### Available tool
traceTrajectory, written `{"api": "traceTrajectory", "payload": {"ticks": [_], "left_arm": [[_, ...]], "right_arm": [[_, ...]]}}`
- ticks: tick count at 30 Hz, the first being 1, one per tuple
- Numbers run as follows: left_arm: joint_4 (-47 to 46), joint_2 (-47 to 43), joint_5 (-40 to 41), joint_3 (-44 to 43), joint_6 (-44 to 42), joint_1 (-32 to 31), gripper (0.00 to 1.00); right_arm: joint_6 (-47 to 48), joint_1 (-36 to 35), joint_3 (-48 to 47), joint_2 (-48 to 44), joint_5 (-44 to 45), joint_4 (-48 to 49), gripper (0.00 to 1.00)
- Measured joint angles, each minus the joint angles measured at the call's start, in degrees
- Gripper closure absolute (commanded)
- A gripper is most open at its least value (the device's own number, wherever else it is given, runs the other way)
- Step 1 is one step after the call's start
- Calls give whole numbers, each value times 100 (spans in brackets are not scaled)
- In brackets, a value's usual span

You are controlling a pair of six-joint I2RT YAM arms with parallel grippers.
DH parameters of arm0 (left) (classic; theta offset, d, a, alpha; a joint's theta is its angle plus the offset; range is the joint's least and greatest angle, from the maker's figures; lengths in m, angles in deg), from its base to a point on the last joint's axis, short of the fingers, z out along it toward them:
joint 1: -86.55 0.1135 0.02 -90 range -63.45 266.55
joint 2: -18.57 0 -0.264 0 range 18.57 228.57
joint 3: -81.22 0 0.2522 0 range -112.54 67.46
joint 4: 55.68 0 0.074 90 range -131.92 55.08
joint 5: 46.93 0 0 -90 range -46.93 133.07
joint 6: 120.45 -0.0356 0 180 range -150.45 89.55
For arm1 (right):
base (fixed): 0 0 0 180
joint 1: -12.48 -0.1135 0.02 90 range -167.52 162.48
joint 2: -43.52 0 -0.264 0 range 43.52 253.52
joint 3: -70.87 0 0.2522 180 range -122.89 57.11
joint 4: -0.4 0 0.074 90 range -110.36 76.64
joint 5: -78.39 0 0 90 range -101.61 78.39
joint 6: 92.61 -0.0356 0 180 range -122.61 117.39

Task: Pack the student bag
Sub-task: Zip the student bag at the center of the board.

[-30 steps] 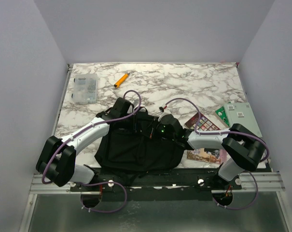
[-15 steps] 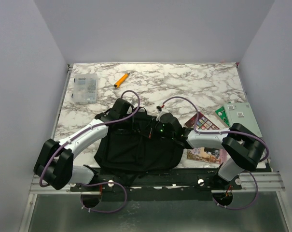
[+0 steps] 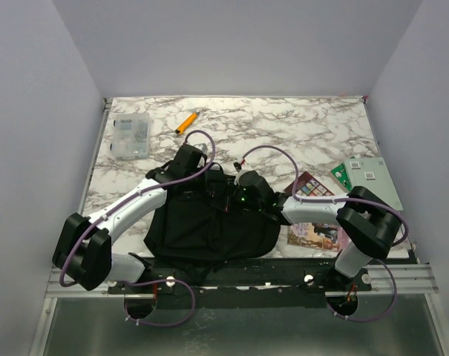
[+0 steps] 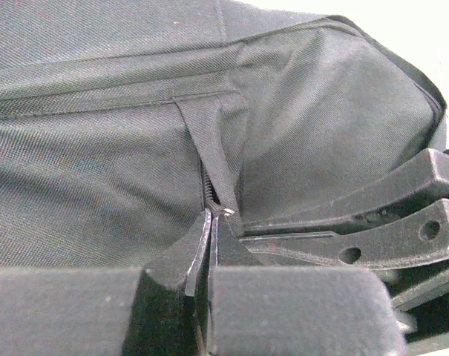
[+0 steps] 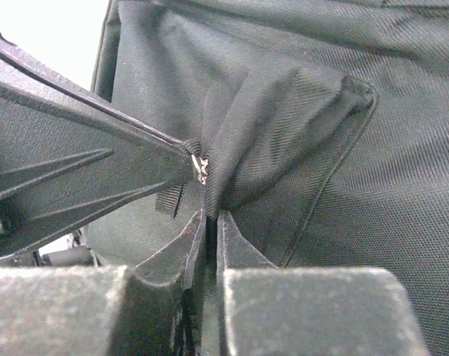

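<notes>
Student bag (image 3: 209, 226) laid flat at near edge of marble-pattern tabletop (image 3: 283, 126), between arm bases. Left gripper (image 4: 209, 222) pressed together on metal zipper pull (image 4: 225, 213) at bag's top, likely held so zip can be drawn open. Right gripper (image 5: 207, 215) set just beside it, fabric fold (image 5: 283, 126) caught between nearly closed fingers, probably to brace cloth; firmness of grip cannot be told. Clear plastic case (image 3: 131, 136), orange pen (image 3: 185, 123) and booklets (image 3: 313, 193) seen unpacked on tabletop. Scene enclosed by plain pale walls (image 3: 31, 111)
</notes>
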Motion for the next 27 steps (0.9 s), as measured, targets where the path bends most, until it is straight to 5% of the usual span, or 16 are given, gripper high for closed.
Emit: {"api": "traceTrajectory", "payload": {"ticks": [17, 19, 22, 27], "left_arm": [[1036, 1735, 935, -1818, 31, 278, 100], [1021, 1770, 999, -1910, -22, 315, 100], [885, 1770, 1036, -2002, -107, 461, 99], [787, 1657, 737, -2028, -332, 713, 47]], "right_arm": [[-162, -94, -63, 166, 247, 133, 99], [-157, -107, -83, 166, 256, 85, 73], [-76, -170, -374, 175, 271, -439, 56], [210, -282, -1257, 125, 560, -1808, 47]]}}
